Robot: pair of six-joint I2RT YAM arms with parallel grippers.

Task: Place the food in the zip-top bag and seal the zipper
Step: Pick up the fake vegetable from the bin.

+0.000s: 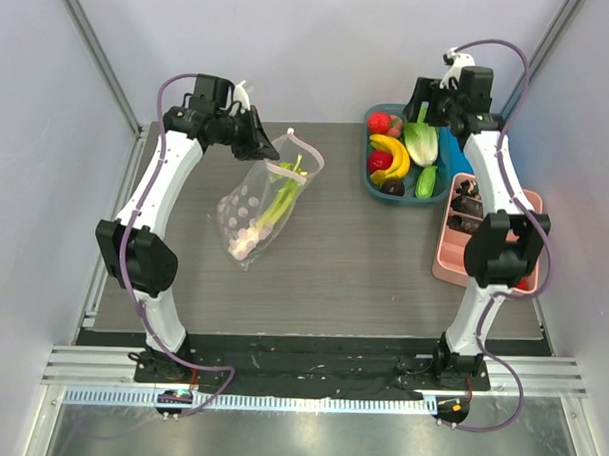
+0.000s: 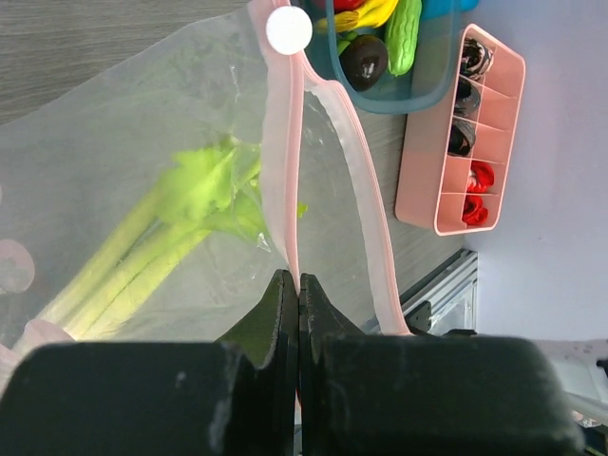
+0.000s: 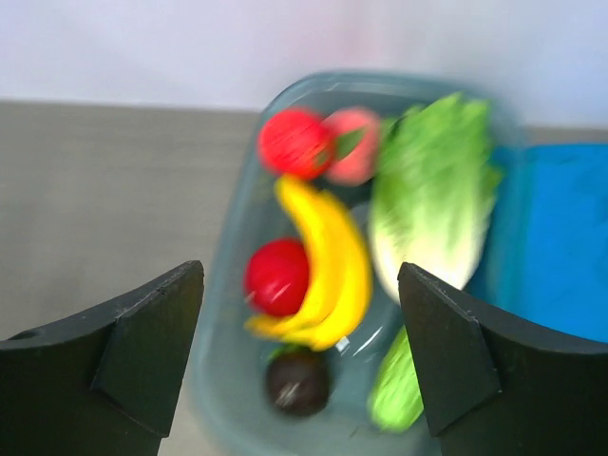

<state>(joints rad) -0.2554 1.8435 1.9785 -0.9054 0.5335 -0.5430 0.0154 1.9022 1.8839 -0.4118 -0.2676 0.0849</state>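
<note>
The clear dotted zip-top bag (image 1: 255, 211) lies on the table with the celery stalk (image 1: 275, 209) inside; the stalk shows through the plastic in the left wrist view (image 2: 161, 242). My left gripper (image 1: 259, 143) is shut on the bag's pink zipper strip (image 2: 283, 161), lifting the mouth, which gapes open. My right gripper (image 3: 300, 313) is open and empty, hovering above the teal bin (image 1: 378, 181). In the bin lie the lettuce head (image 1: 421, 142) (image 3: 432, 204), two red round fruits (image 3: 278, 275) (image 3: 296, 141) and yellow bananas (image 3: 328, 261).
The bin also holds a dark round fruit (image 3: 298, 382), a green cucumber-like piece (image 3: 394, 394) and a blue section (image 3: 560, 237). A pink compartment tray (image 1: 475, 229) with small items stands at the right edge, seen also in the left wrist view (image 2: 465, 133).
</note>
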